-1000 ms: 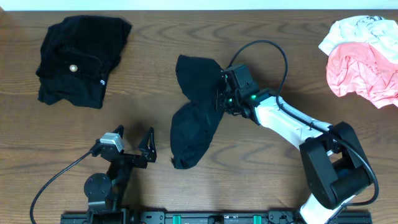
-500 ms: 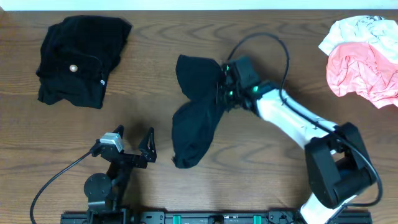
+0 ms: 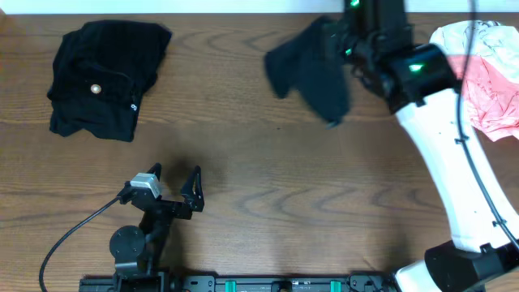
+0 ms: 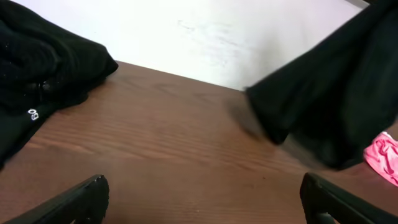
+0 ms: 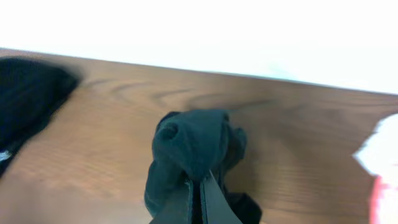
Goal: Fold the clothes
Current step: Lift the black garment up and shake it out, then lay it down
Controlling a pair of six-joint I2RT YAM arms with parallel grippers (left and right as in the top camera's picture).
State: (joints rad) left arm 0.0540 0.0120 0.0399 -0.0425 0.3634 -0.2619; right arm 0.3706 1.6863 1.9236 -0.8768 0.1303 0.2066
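Jaws on the right gripper (image 3: 345, 42) are pinched fully together on a bunch of the black shirt (image 3: 312, 69). From above you only see the arm reaching to the far edge of the table (image 3: 284, 203), with the cloth drooping to the left of the gripper. The right wrist view shows the grip itself: the two fingers (image 5: 200, 200) meet at the bottom of the picture, and a knot of dark fabric (image 5: 196, 146) bulges just beyond them.

Over on the near left, the left gripper (image 3: 174, 177) sits with its jaws spread as wide as they go and nothing between them. Its own camera shows both fingers (image 4: 81, 199) far apart over bare wood. That low view also shows the shirt (image 4: 329, 106) hanging above the table with a soft shadow beneath it, which the overhead view doesn't make plain.

A second black garment (image 3: 101, 73) lies heaped at the far left corner, well apart from both arms. Its pale button (image 3: 96, 89) shows only from above. The left wrist camera catches a small white mark on it instead.

A pink garment (image 3: 478, 89) and a white garment (image 3: 470, 36) lie crumpled together at the far right, partly behind the right arm.
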